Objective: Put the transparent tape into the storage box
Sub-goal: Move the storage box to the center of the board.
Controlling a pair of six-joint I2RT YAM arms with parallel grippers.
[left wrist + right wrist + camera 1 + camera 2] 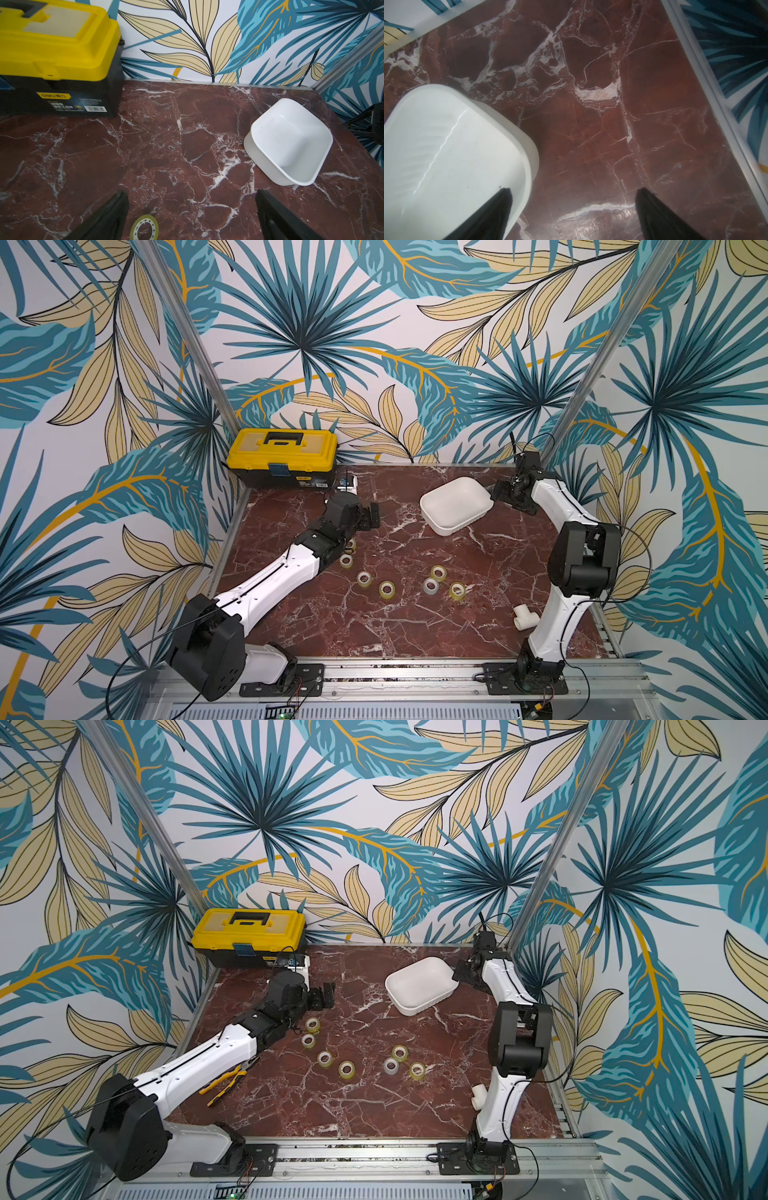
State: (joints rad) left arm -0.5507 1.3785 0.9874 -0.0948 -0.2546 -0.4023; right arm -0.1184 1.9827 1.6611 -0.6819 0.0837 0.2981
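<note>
Storage box (455,506): a shallow white plastic tub with rounded corners and no lid. It sits open side up on the marble tabletop (415,626), skewed to the table edges. It lies at 1 o'clock from table centre, near the back edge.

Transparent tape (387,588): seven small rolls, each lying flat with the hole up and a pale core. All are on the marble, well apart from the tub, at 6 to 8 o'clock of it. Four yellowish rolls form a loose line from 9 toward 7 o'clock of centre. The rearmost roll (312,1024) is half hidden in a top view. The other three cluster at 4 to 5 o'clock, with the grey roll (431,585) just beside two yellowish ones.
</note>
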